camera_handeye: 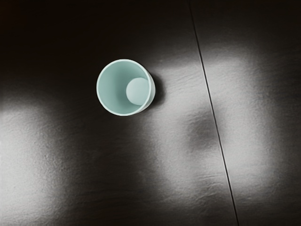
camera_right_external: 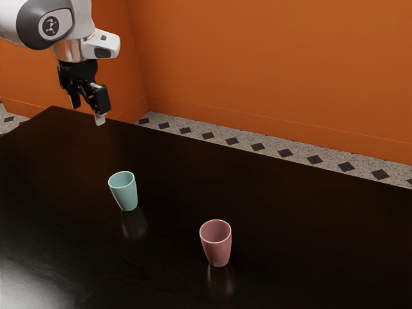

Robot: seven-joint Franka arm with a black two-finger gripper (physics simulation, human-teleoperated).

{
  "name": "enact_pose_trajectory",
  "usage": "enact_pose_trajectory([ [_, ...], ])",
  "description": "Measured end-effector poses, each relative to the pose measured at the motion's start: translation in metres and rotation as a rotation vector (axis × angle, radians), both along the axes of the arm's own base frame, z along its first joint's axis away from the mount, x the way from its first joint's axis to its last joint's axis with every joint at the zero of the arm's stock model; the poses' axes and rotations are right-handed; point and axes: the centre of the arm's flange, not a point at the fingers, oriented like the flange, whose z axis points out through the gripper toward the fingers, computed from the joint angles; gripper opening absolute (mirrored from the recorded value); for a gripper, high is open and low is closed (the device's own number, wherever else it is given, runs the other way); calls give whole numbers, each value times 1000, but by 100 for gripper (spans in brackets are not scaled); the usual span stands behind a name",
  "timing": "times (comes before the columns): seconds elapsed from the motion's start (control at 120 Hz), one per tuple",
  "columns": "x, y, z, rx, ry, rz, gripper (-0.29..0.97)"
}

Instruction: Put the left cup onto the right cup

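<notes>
The tool is hanging high over the far corner of the dark desk, and it is holding nothing. Its two black fingers are pointing down and standing a little apart, with only air between them. The blue-green cup is sitting on the desk well below the tool, a bit toward the exterior view's right. It is standing straight up with its open mouth facing the ceiling, so its long way is running up and down. In the wrist view I am looking right down into the cup, seeing its round rim and small flat bottom. It is looking smooth and plain, wider at the top, with no handle. The pink cup is standing upright too, well apart from it, further toward the exterior view's right. I am thinking the tool needs to go down to reach the blue-green cup's rim
</notes>
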Motion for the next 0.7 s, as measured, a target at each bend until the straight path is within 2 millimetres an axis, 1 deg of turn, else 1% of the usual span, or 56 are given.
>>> enact_pose_trajectory([
  [0.233, 2, 3, -2, -1, 1, 5, 68],
  [0.4, 6, 5, -13, -2, 11, 9, 68],
  [0.467, 9, 14, -22, -5, 20, 27, 68],
  [0.517, 13, 18, -35, -8, 38, 35, 68],
  [0.7, 32, 18, -79, -11, 106, 35, 68],
])
